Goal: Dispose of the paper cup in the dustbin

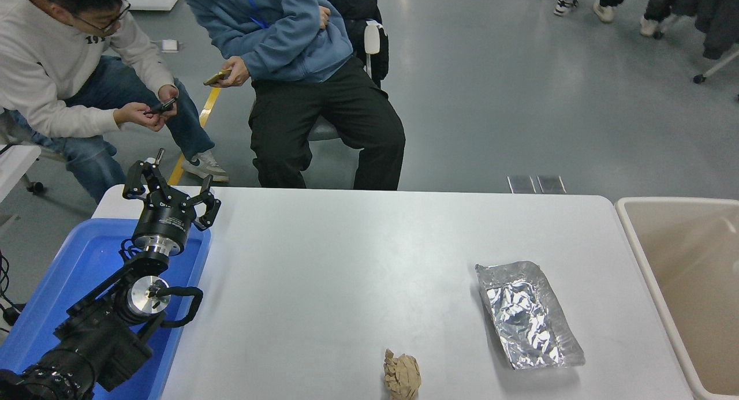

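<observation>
The beige dustbin (641, 255) stands against the table's right end, cut off by the picture's right edge; only smooth inner walls show. The paper cup is out of view. My right gripper is out of view too. My left gripper (168, 187) is parked at the lower left above the blue tray, its fingers spread open and empty.
A crinkled silver foil pouch (526, 314) lies right of centre on the white table (346, 261). A crumpled brown paper ball (402, 376) sits at the front edge. A blue plastic tray (86, 261) lies under my left arm. Two seated people (300, 71) hold phones at the far side.
</observation>
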